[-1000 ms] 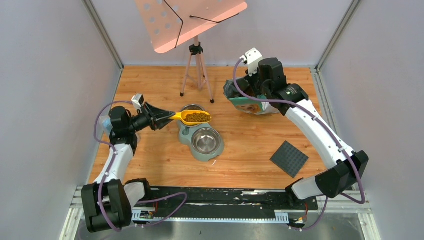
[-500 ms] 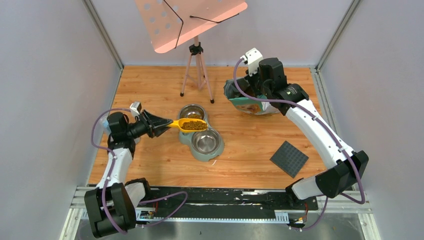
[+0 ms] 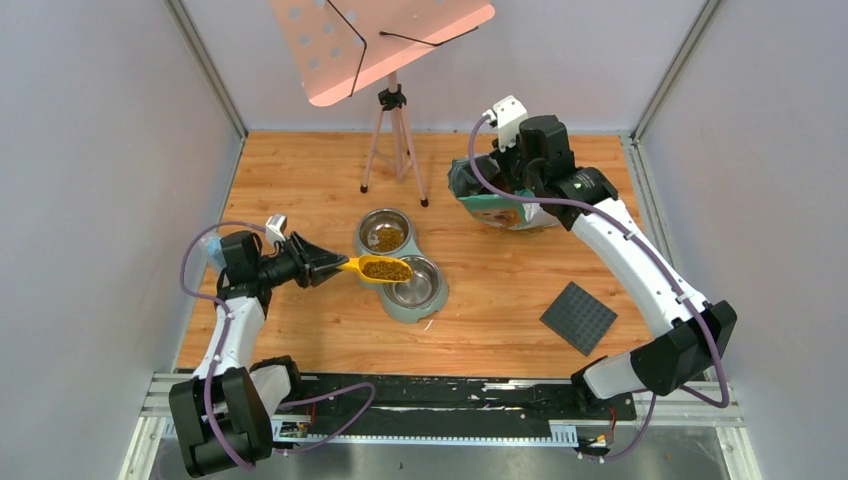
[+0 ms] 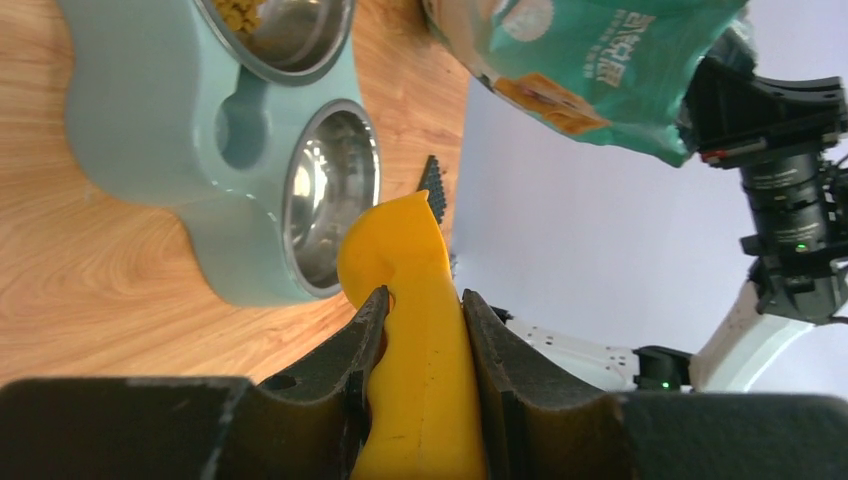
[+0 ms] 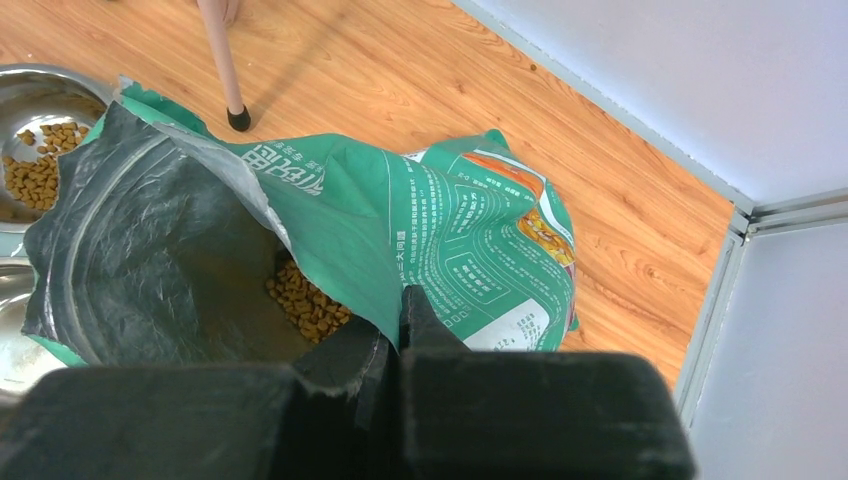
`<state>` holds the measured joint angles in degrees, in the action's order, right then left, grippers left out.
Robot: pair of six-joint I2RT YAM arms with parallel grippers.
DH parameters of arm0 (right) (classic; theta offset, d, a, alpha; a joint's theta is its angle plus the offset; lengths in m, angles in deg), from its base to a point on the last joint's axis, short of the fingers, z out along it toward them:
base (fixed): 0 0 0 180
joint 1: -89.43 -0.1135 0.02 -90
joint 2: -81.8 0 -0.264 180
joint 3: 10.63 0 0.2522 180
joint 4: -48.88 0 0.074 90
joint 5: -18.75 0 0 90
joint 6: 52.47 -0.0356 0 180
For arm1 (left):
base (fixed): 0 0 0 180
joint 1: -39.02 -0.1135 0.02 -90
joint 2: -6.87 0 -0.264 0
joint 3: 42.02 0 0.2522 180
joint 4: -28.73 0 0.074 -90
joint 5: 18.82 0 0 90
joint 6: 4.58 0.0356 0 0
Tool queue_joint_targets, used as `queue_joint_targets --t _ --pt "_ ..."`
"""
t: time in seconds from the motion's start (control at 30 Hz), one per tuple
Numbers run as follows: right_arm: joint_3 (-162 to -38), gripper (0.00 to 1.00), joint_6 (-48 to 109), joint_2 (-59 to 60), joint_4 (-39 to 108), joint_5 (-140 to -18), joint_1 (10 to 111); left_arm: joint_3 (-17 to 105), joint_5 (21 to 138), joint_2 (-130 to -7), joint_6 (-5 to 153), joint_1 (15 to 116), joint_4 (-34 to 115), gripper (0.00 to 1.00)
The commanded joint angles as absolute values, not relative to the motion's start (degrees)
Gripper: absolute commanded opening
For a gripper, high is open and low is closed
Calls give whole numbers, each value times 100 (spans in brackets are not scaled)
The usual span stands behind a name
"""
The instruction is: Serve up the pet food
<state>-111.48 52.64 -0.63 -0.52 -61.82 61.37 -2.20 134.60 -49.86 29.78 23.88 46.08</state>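
I see left gripper [image 3: 322, 266] clamped on yellow scoop [image 3: 356, 264], pet food [image 3: 387, 270] heaped inside, hanging over twin-bowl feeder [image 3: 405, 312] at near bowl's left rim. Right gripper [image 5: 392, 322] pinches bag [image 3: 495, 211] rim, far right. Tripod [image 3: 396, 140] beyond feeder, black mat [image 3: 578, 317] on bench right.

1. I see a worktop [image 3: 300, 180] of smooth wood grain with a faint sheen.
2. Bowls [image 3: 420, 288]: polished metal, in a matt pale-green plastic stand [image 4: 130, 120].
3. Scoop [image 4: 420, 340]: glossy yellow plastic.
4. Bag [image 5: 440, 230]: glossy printed film, crinkled silvery lining.
5. Kibble [image 3: 386, 269] looks dry and matt to me.
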Motion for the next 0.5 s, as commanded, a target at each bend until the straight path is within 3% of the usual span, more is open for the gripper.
queue_joint_targets --t 0.0,0.47 --pt "-11085 0 5154 -14 321 -6092 6247 13 13196 -4875 3738 2315 5175 0" --pt "-10866 0 5186 128 446 -6189 6271 733 12067 -4946 4851 2716 6359 0"
